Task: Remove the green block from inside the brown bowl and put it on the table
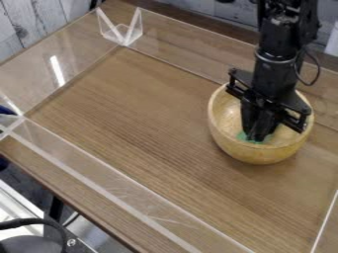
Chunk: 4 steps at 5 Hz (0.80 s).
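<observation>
The brown bowl [232, 140] sits on the table [132, 109] at the right side. Reaching straight down into it is my black gripper [262, 129], its fingers drawn close together around the green block [250, 136]. Only thin slivers of green show beside and below the fingers; the rest of the block is hidden behind them. The block still lies low inside the bowl.
Low clear acrylic walls [79, 148] edge the table, with a clear corner bracket [121, 27] at the back left. The wood surface stretches left and in front of the bowl. A dark cable and chair part [34, 235] show at the bottom left.
</observation>
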{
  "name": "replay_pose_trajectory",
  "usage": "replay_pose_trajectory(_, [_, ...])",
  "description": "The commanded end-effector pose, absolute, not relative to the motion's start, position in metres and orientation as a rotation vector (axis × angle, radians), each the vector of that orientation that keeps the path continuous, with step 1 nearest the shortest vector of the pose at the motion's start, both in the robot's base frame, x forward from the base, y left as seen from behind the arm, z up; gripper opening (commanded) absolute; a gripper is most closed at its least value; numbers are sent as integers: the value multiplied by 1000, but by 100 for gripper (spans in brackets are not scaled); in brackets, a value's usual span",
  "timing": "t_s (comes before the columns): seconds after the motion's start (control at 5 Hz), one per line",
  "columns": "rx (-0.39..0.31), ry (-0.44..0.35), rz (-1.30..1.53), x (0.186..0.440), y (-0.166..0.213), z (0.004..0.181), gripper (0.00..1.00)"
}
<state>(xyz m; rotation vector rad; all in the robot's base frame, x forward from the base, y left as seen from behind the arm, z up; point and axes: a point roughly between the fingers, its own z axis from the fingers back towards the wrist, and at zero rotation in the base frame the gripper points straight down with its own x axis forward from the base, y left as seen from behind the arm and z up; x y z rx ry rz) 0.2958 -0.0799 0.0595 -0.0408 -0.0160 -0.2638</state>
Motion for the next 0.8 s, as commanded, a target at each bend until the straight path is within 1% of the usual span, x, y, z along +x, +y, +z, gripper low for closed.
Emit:
replay_pose_trajectory(0.0, [-51,-65,-272,303,-83,73,100])
replay_pose_trajectory(0.2, [-55,-67,-275,304,-83,71,0])
replay_pose_trajectory(0.6, [-58,-69,-268,302,-80,77,0])
